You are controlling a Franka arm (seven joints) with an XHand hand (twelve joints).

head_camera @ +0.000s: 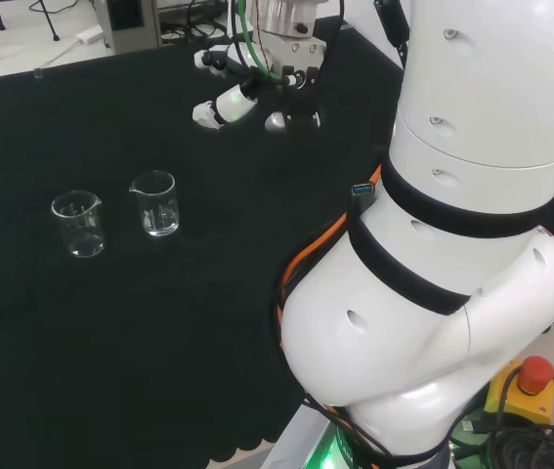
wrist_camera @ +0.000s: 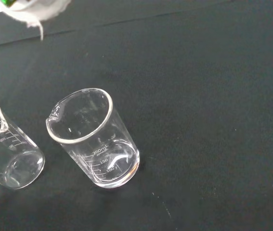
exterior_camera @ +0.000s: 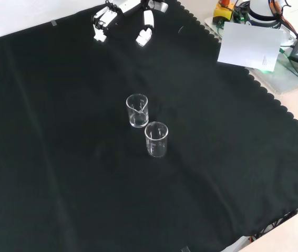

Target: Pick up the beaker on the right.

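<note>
You see the hand (head_camera: 257,93) raised, fingers (exterior_camera: 144,32) spread and relaxed, holding nothing. The right beaker (head_camera: 154,202) stands upright, well apart from the fingertips, just beside the other beaker (head_camera: 78,224).

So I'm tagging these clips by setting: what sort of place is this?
Most likely a robotics lab bench set up for glassware handling: two clear graduated beakers on a black cloth, a white robot arm with a hand, and a red stop button.

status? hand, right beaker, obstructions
Hand open, empty, hovering clear of the glassware. Right beaker upright on the cloth, untouched. Second beaker stands just beside it; approach otherwise open.
</note>
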